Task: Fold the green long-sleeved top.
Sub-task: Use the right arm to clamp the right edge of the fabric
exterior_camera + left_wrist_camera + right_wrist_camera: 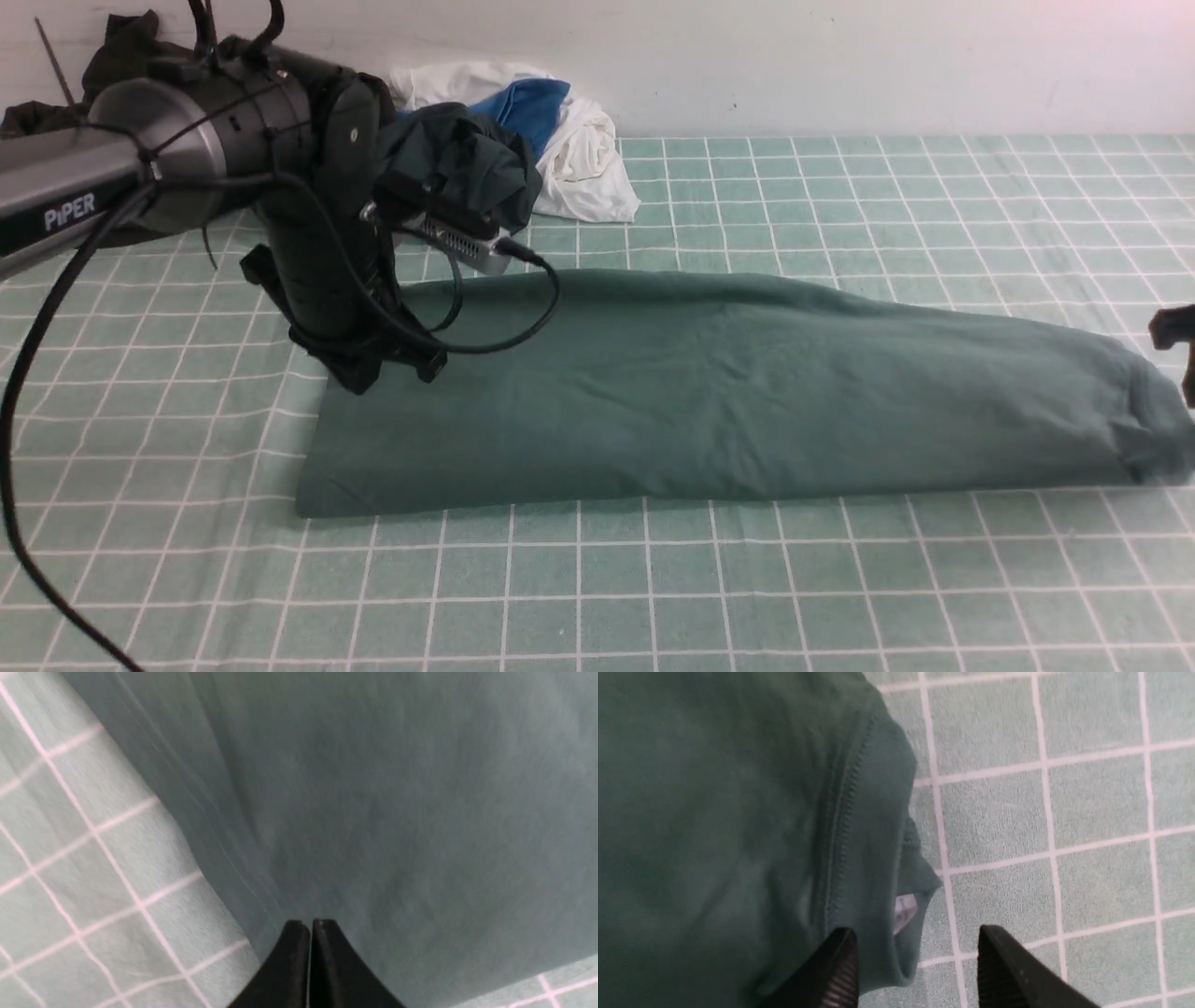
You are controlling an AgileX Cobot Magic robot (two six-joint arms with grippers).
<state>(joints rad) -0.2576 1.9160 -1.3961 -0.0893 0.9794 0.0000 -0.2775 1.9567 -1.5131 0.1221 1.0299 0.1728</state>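
In the front view, the green top [653, 392] lies across the tablecloth [579, 597] as one long, low band running left to right, its near edge fairly straight and its far edge sloping nearer toward the right end. Its chest print is out of sight. The left claw [392, 373] is over the top's left end, pointing down, and in the left wrist view its fingertips [295, 933] meet, closed, with green cloth and an edge seam behind them; whether they touch the cloth I cannot tell. The right claw [920, 938] is mostly cut off by the right border of the front view, near the top's right end. The right wrist view shows it open, one finger in front of the ribbed end of the top and the other in front of the tablecloth, with no cloth gripped between them. A small gap at that ribbed end shows a pale patch. Behind the left arm [103, 187], at the far left, sit a dark garment [457, 159], a blue garment [527, 107] and a white garment [588, 168], bunched together near the wall [840, 65].
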